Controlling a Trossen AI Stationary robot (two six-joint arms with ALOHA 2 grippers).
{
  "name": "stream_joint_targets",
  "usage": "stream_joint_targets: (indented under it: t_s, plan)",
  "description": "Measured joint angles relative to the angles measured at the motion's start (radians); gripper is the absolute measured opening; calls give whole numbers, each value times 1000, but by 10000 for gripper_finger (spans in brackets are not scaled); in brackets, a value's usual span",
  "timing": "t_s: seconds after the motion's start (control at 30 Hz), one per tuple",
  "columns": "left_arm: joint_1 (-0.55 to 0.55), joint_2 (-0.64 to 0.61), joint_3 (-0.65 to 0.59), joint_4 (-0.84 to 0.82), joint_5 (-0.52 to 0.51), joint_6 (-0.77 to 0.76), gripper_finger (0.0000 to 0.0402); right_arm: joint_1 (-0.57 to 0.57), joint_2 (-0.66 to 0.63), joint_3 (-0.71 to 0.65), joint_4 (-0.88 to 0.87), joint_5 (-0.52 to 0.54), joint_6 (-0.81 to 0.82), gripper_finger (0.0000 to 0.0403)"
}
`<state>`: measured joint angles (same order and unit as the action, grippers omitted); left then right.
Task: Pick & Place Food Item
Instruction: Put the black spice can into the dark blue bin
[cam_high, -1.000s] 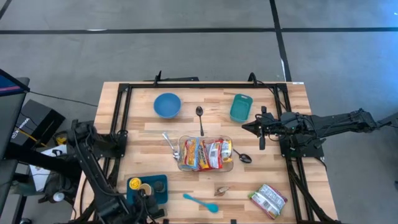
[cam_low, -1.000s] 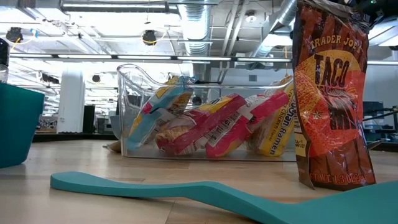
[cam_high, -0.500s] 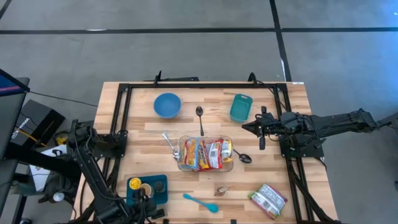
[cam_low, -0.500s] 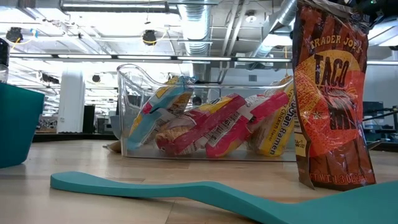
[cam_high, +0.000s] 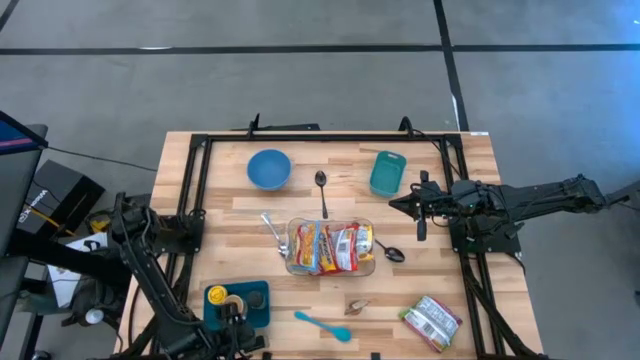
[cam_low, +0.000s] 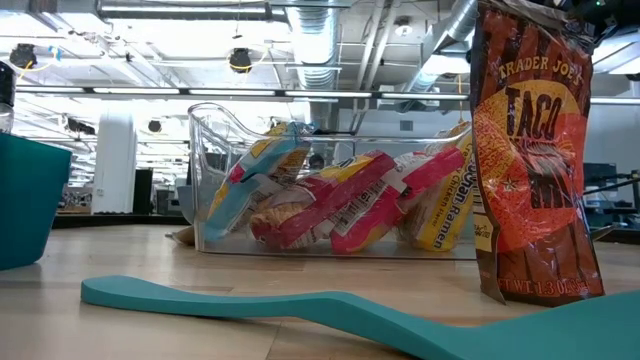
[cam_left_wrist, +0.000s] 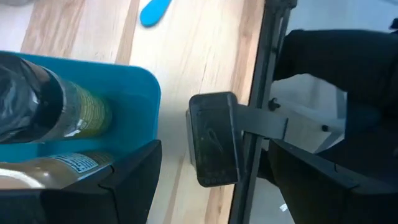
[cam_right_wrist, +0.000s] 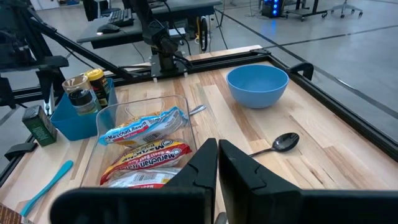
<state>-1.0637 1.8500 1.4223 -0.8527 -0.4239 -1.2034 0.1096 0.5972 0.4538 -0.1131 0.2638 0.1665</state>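
Taco bag (cam_low: 535, 160): stands upright at the near middle of the tabletop (cam_high: 230, 215); reads "TRADER JOE'S" and "TACO"; the small print near its foot is too small to make out. The high view shows it at (cam_high: 432, 321).
Clear container (cam_high: 330, 248): mid-tabletop, holding ramen packets (cam_low: 340, 205); one wrapper reads "Ramen", seen from the right wrist as "Maruchan Ramen" (cam_right_wrist: 146, 155).
Teal bin (cam_high: 238, 304): near left corner, holding a yellow-capped jar (cam_high: 216, 295) and other bottles; their labels are unreadable.
Left end effector (cam_left_wrist: 205, 186): at the near left edge, just beside the teal bin; fingers spread, nothing between them.
Right end effector (cam_high: 395, 205): at the right side of the tabletop, pointing left towards the clear container; fingers (cam_right_wrist: 202, 165) pressed together, empty.
Taco bag relative to end effectors: well apart from both; nearer than the right end effector, and to the right of the left one across the near edge.
Blue bowl (cam_high: 268, 169): far left of centre.
Teal tub (cam_high: 387, 173): far right, just beyond the right end effector.
Spoons: one (cam_high: 321, 190) between bowl and tub; another (cam_high: 392, 253) just right of the container.
Teal spatula (cam_high: 323, 325): near edge, between the bin and the taco bag.
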Motion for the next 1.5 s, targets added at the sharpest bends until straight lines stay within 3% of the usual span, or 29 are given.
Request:
stream_joint_targets:
  t_s: [0.63, 1.5]
  plan:
    - [2, 32, 0, 24, 6, 29, 289, 0, 0, 0, 0, 0, 0, 10]
    - [3, 25, -121, 181, -6, 40, 289, 0, 0, 0, 0, 0, 0, 10]
